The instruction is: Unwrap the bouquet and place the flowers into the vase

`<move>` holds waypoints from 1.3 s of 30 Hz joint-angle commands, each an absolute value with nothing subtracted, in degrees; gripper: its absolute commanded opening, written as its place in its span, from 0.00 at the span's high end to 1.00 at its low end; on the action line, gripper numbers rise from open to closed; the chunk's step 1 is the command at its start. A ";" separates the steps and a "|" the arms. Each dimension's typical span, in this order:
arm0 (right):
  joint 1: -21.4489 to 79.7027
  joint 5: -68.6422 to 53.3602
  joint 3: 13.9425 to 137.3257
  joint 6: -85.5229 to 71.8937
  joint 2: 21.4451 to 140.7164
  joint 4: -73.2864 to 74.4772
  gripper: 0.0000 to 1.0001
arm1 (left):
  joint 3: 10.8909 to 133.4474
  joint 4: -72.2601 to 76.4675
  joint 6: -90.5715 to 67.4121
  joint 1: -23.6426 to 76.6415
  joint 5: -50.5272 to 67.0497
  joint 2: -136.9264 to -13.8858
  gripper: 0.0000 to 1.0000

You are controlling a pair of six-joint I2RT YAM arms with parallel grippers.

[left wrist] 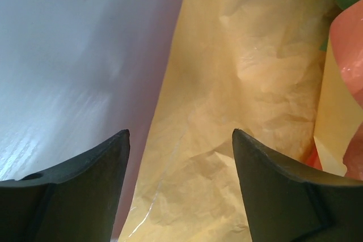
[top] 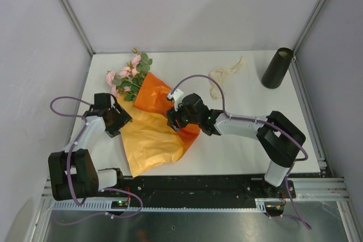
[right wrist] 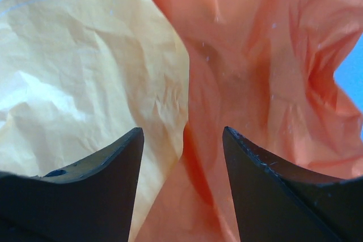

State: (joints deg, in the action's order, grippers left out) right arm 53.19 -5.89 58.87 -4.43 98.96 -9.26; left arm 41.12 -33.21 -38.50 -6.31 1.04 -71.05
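Observation:
The bouquet lies at the table's left, its ribbon off and its paper spread out. The flowers [top: 128, 75], pink blooms with green leaves, stick out at the far end. An orange sheet [top: 153, 98] [right wrist: 255, 55] overlaps a yellow sheet [top: 148, 139] [left wrist: 238, 83] [right wrist: 85, 72]. My left gripper [top: 117, 119] [left wrist: 180, 140] hangs open over the yellow sheet's left edge. Open too, my right gripper [top: 176, 119] [right wrist: 182, 137] hovers where orange meets yellow, gripping nothing. The black vase [top: 277, 67] stands upright at the far right.
The cream ribbon [top: 224, 72] lies loose on the white table [top: 238, 145] between the bouquet and the vase. Grey walls close in the table on the left, back and right. A black rail runs along the near edge.

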 commanded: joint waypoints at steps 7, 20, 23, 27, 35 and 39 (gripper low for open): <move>54.33 -5.13 69.71 2.05 108.48 -13.78 0.38 | 40.33 -28.95 -38.43 -6.67 3.09 -72.89 0.47; 55.92 4.47 78.70 3.13 118.37 -15.43 0.49 | 42.64 -28.86 -38.63 -6.74 1.50 -75.66 0.97; 55.55 5.21 80.99 3.18 120.45 -15.31 0.59 | 43.21 -28.78 -38.86 -6.78 0.43 -76.25 0.99; 55.04 4.62 84.18 3.23 122.96 -16.29 0.94 | 43.81 -28.81 -39.77 -8.06 -1.77 -76.95 1.00; 50.15 -6.38 96.23 -8.05 129.17 -12.79 1.00 | 46.32 -28.74 -40.63 -14.76 -3.22 -79.83 1.00; 48.38 -6.38 99.27 -10.68 130.14 -14.70 1.00 | 47.35 -28.72 -40.57 -16.66 -4.55 -80.56 1.00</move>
State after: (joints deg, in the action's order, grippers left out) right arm 50.22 -4.67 95.00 -6.07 129.49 -11.81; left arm 44.77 -29.65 -39.59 -14.87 -1.80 -79.99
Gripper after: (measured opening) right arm 0.009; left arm 0.005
